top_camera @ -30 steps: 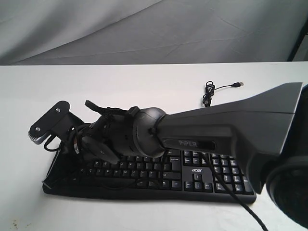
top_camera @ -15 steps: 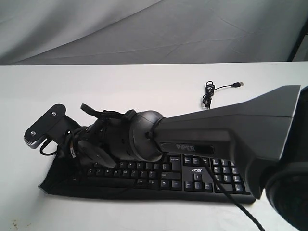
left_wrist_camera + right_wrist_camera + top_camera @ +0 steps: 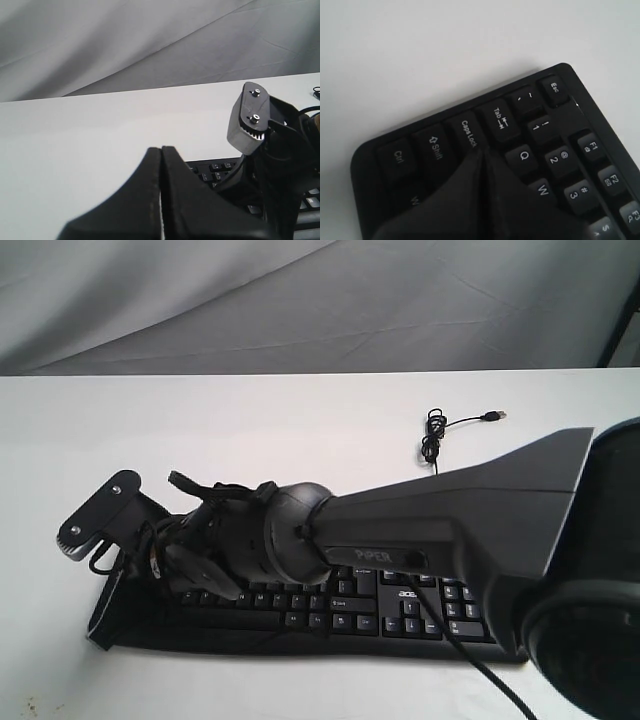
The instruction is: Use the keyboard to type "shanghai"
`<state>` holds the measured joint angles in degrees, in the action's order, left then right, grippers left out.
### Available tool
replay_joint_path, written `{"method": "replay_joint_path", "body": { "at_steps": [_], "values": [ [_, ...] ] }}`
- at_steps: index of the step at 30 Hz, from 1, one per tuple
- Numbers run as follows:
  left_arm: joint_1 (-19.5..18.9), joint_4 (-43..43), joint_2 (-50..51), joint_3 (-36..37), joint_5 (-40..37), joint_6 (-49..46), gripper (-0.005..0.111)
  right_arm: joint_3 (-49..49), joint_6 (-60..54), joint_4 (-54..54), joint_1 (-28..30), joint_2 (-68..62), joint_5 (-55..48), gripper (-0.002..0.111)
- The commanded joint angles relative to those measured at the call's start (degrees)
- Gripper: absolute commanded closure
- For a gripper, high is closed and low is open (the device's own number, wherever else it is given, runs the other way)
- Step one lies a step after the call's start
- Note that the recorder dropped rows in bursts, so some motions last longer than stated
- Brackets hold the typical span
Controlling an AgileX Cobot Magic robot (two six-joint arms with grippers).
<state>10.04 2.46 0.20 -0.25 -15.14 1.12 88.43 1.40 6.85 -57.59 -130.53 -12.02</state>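
Observation:
The black keyboard (image 3: 350,620) lies along the near side of the white table, with its acer logo showing beside the number pad. My right arm reaches across it to its left end. My right gripper (image 3: 190,575) is shut with nothing in it. In the right wrist view the right gripper (image 3: 482,152) has its joined tips down at the keyboard (image 3: 555,145), just short of Caps Lock and beside Q; the keys under the fingers are hidden. My left gripper (image 3: 161,150) is shut and empty, and hangs off the left end of the keyboard (image 3: 215,170).
The keyboard's thin cable with its USB plug (image 3: 435,435) lies coiled on the table behind the right arm. A grey cloth backdrop (image 3: 300,300) hangs behind the table. The right arm's wrist camera mount (image 3: 250,120) stands close in front of my left gripper.
My right arm has sunk lower and pushed a little further left over the keyboard's left end. The keyboard sits where it did a second ago.

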Motion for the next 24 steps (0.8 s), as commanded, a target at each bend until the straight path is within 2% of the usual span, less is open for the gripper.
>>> {"method": "replay_joint_path", "body": {
  "at_steps": [1, 15, 24],
  "values": [
    [0.2, 0.0, -0.2, 0.2, 0.3, 0.2, 0.107, 0.3, 0.1, -0.1, 0.4, 0.2, 0.8, 0.108],
    [0.2, 0.0, -0.2, 0.2, 0.3, 0.2, 0.107, 0.3, 0.0, -0.3, 1.1, -1.2, -0.7, 0.108],
    [0.2, 0.0, -0.2, 0.2, 0.3, 0.2, 0.107, -2.7, -0.7, 2.3, 1.1, 8.4, -4.1, 0.108]
  ]
}}
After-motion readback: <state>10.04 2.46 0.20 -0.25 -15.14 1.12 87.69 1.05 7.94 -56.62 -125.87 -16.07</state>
